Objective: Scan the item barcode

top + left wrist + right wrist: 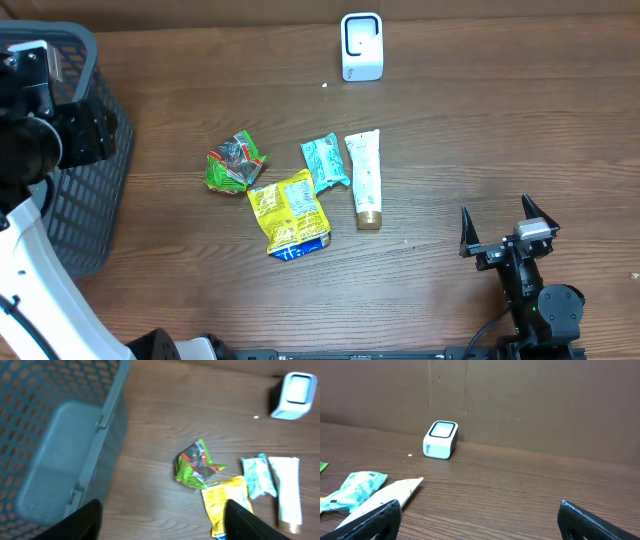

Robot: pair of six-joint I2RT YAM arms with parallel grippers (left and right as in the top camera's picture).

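The left gripper (pixel 161 510), by the basket (pixel 95 160), and the right gripper (pixel 497 215) stood open, empty. 4 items, green packet (pixel 236 162), yellow packet (pixel 288 212), teal packet (pixel 325 162) and white tube (pixel 365 178), lay clustered on the table (pixel 500 120), well apart from the scanner (pixel 361 46).

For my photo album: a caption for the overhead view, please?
Three packets and a tube await scanning; basket left, white scanner at back.

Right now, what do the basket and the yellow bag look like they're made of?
The basket looks like hard grey plastic with a matte finish: its walls are a moulded grid of holes. The yellow snack packet seems to be thin, shiny plastic film, since it's crinkled and glints.
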